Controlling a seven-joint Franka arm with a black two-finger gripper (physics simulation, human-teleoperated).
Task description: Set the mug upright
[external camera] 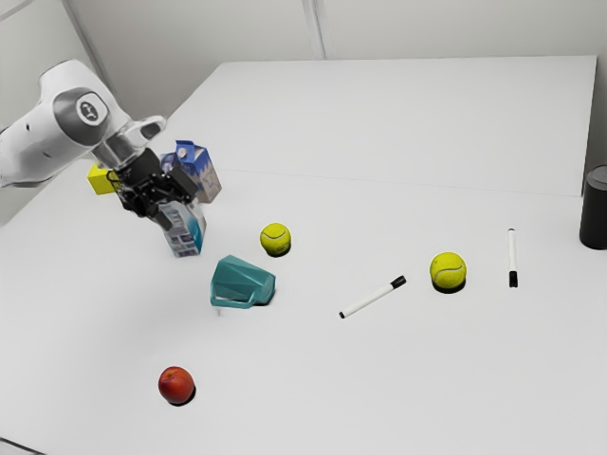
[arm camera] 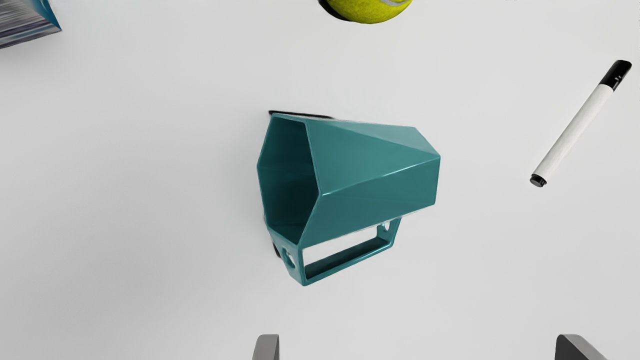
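exterior view, from its left: yellow block [external camera: 101, 180], red fruit [external camera: 174, 384], then claw [external camera: 180, 209] up over the bench [external camera: 313, 379], released, fingers wide apart. two cartons [external camera: 186, 233] [external camera: 203, 174] near it. teal mug [external camera: 241, 282] lies on its side on the bench, mouth facing away from the nearer marker [external camera: 372, 298], handle opposite the nearer tennis ball [external camera: 275, 238]. then second ball [external camera: 448, 270], second marker [external camera: 512, 253], black cylinder [external camera: 595, 210].

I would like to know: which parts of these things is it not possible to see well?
- Wrist view: tennis ball and nearer carton, cut off by the edge.
- Exterior view: black cylinder, cut off by the edge.
- Exterior view: yellow block and farther carton, partly behind the gripper.
- Both views: mug's underside, hidden by its body.
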